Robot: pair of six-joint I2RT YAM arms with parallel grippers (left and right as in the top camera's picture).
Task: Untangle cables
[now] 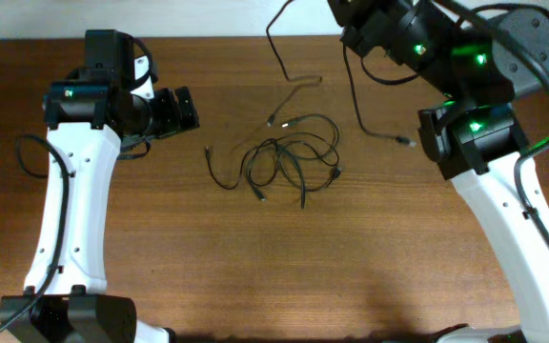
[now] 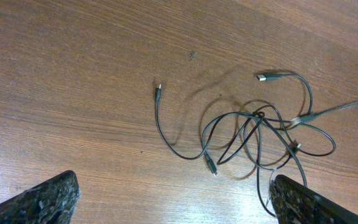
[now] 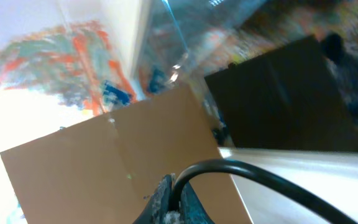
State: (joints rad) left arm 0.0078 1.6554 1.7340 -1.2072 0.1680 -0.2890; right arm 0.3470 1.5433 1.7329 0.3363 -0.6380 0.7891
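Overhead: the cables (image 1: 289, 157) lie tangled mid-table (image 1: 255, 267), with the left gripper (image 1: 189, 110) near them and the right gripper (image 1: 346, 24) up at the far edge. Left wrist: fingers (image 2: 42, 199) spread wide, cables ahead. Right wrist: fingers (image 3: 166, 208) pressed together, pinching one black cable (image 3: 260, 180).

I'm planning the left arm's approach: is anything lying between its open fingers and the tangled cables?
Nothing visible does. Only bare table lies between the left gripper and the cables. The first thing it would meet is the bundle's own loose end.
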